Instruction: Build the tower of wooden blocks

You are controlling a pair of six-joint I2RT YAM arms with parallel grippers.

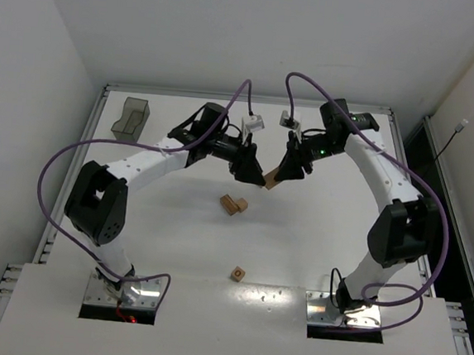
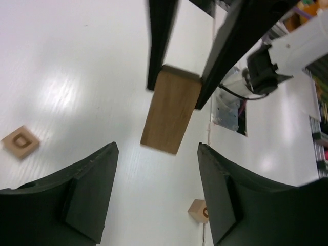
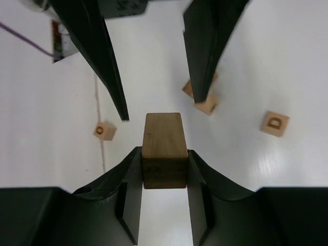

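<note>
My right gripper (image 1: 280,176) is shut on a short brown wood brick (image 3: 164,141) and holds it above the table, one end sticking out past the fingers. My left gripper (image 1: 250,172) is open and empty, facing the brick (image 2: 171,110) tip to tip, a small gap apart. Two wood blocks (image 1: 235,204) lie together on the table in front of both grippers. A single cube (image 1: 238,273) lies nearer the arm bases. Ring-marked cubes show in the left wrist view (image 2: 20,141) and the right wrist view (image 3: 105,130). No upright column of blocks shows in any view.
A translucent dark-grey bin (image 1: 131,118) stands at the far left corner of the white table (image 1: 167,221). Purple cables arc above both arms. Walls close in on the left and back.
</note>
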